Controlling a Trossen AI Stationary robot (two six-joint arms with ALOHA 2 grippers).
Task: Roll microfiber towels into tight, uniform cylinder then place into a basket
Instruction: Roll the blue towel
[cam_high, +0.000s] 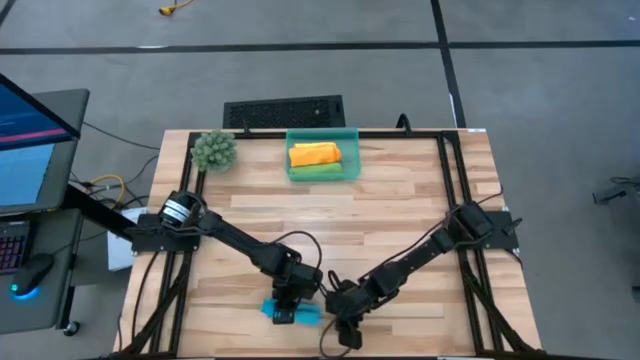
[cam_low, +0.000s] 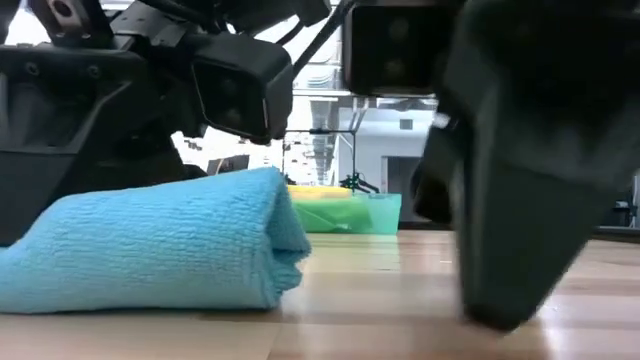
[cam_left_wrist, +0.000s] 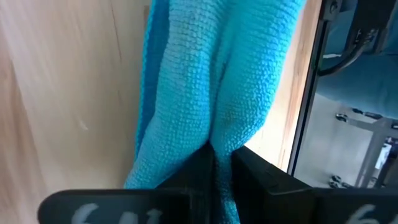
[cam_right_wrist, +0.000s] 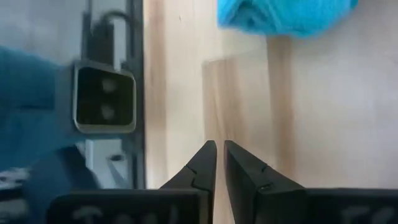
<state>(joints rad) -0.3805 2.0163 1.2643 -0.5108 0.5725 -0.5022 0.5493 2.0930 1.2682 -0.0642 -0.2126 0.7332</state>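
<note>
From above we see the blue towel (cam_high: 293, 311) at the table's (cam_high: 400, 200) near edge, half hidden under the left gripper (cam_high: 285, 312). Its wrist view shows the fingers (cam_left_wrist: 199, 168) pinching a fold. The right gripper (cam_right_wrist: 220, 163), just beside, hangs nearly closed, empty. The basket (cam_high: 322, 153) at the far edge holds two rolls.

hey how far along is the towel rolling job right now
Done: an orange roll and a green roll lie in the basket. In hand: the left pincer is shut on the blue towel, rolled at the table's near edge; the right pincer is beside it, holding nothing. Left: basket the blue one. No other towel is visible.
</note>
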